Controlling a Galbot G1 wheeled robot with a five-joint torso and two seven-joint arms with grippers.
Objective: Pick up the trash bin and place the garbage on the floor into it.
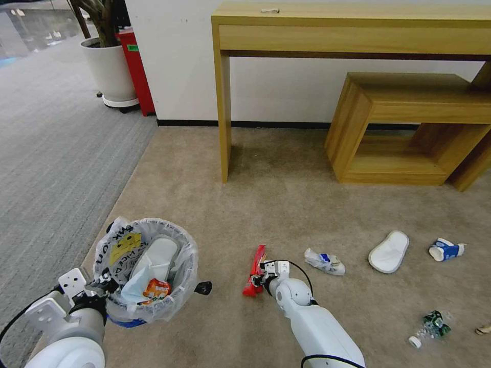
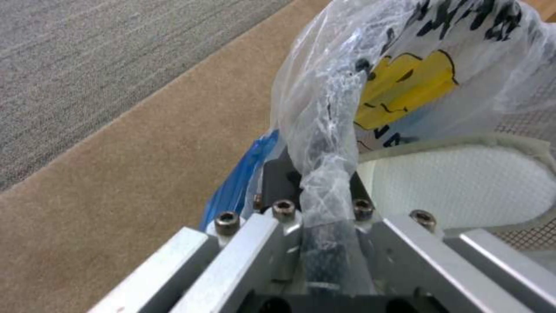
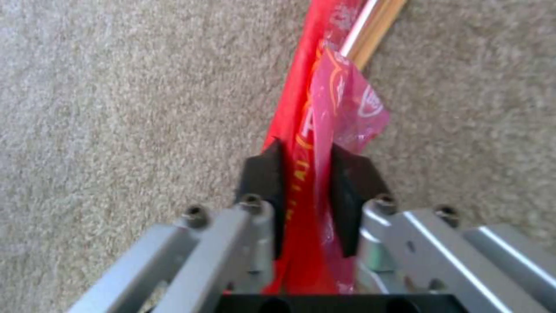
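At the far left the left gripper [image 1: 105,284] clamps the rim of the trash bin [image 1: 179,286], its jaws closed over the dark edge and the clear plastic liner [image 2: 324,130] bunched there. The bin sits at the seam between the grey carpet [image 1: 56,153] and the beige carpet [image 1: 286,204]; whether its blue base touches the floor cannot be told. Inside it lie a white slipper [image 1: 156,255], a pale crumpled sheet and an orange wrapper [image 1: 156,289]. The liner's yellow smiley [image 2: 405,82] and black lettering face the left wrist camera.

Toward the middle, the right gripper [image 1: 260,276] is down at the beige carpet, its black pads [image 3: 263,174] closed on a long red wrapper [image 3: 301,130], with wooden chopsticks [image 3: 376,26] poking out of its far end. The wrapper lies along the carpet, just right of the bin.

Further right on the floor rest a crumpled white-and-blue wrapper [image 1: 325,261], a second white slipper [image 1: 389,251], a blue-white paper cup [image 1: 446,250] on its side, and nearer the robot a crushed clear bottle [image 1: 430,327].

Behind stand a wooden console table [image 1: 353,30] and a low wooden shelf [image 1: 404,128] against the white wall.
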